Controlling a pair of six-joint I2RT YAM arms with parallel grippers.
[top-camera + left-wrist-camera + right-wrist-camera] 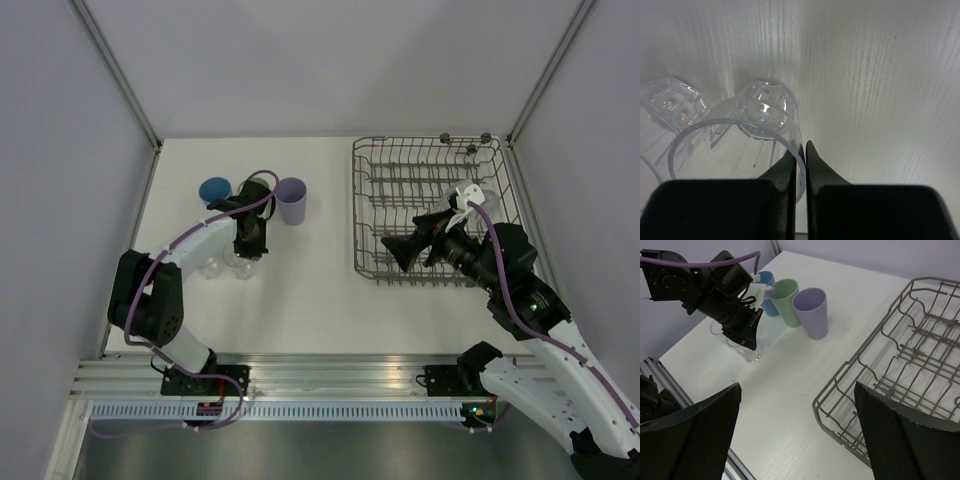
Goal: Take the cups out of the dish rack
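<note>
— Where is the clear glass (740,142) compared with the left gripper (802,150)?
— It stands upright on the table (310,300), in the left half. The left gripper comes at it from above. One finger is inside the rim and the other is outside, and the thin wall passes between them.
— So the fingers are narrow?
— Yes, almost together, and they pinch the wall of the glass at its rim.
— Is another glass close to it?
— A second clear glass (672,105) stands just beside it, on the side away from the dish rack. From the left wrist view one cannot tell if the two touch.
— And the coloured cups?
— The lilac cup (811,312), the green cup (786,300) and the blue cup (771,305) stand in a row farther back on the table, mouths up. The green one seems to touch both of its neighbours.
— Where is the dish rack (356,210)?
— On the right half of the table, well apart from the cups. It has small black wheels on its far edge.
— What does the right gripper (392,252) do?
— It hangs over the near left part of the rack. Its fingers are spread wide with nothing between them. Its camera looks across the table to the cups.
— Can any writing be read?
— On the cups and the rack, none can be made out.
</note>
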